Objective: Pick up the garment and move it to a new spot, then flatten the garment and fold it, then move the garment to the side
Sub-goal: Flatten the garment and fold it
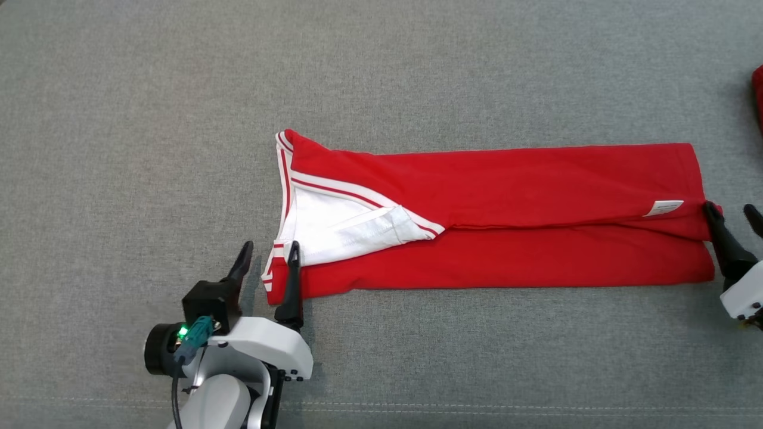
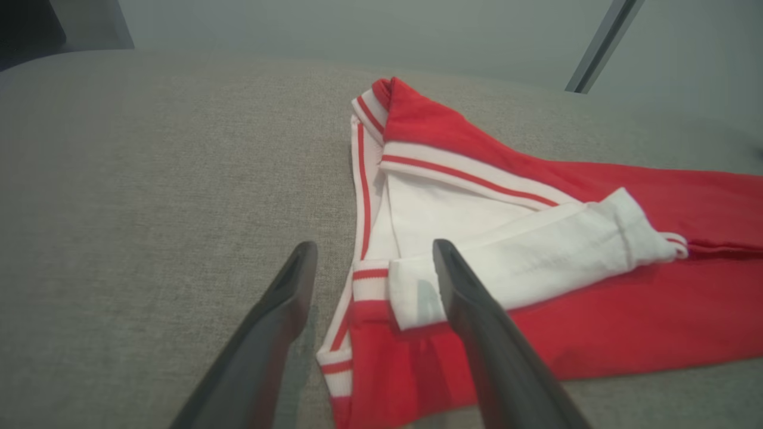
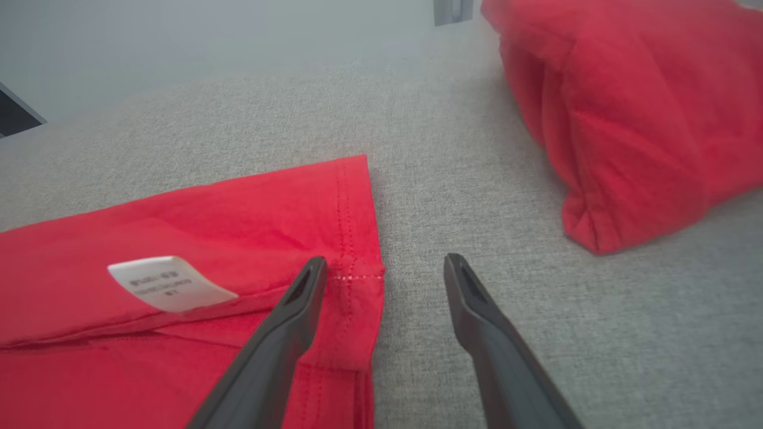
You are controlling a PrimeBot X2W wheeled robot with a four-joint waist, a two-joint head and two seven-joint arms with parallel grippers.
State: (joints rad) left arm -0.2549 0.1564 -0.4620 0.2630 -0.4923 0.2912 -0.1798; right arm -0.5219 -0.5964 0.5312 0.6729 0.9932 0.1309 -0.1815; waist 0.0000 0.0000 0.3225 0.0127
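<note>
In the head view the red garment [image 1: 506,196] lies flat across the middle of the grey surface [image 1: 149,119], stretched from 9 o'clock to 3 o'clock as 1 long band. Its upper half is folded down over the lower and a white sleeve [image 1: 351,232] lies exposed at the left end. The left gripper [image 1: 268,265] sits at 7 o'clock with its jaws apart and nothing in them, straddling the striped collar end. The right gripper [image 1: 732,214] sits at 3 o'clock by the hem, also spread and empty, just beside a white label [image 1: 663,208]. A second red cloth [image 1: 758,95] pokes in at 2 o'clock. In the left wrist view 1 finger hangs over the bare surface and the other over the sleeve, with the collar edge between them. In the right wrist view 1 finger lies over the hem corner and the other over bare grey, with the other red cloth heaped at 1 o'clock, well apart. Moving, flattening and a lengthwise fold look done. A fold end to end probably remains, then the shift aside.
</note>
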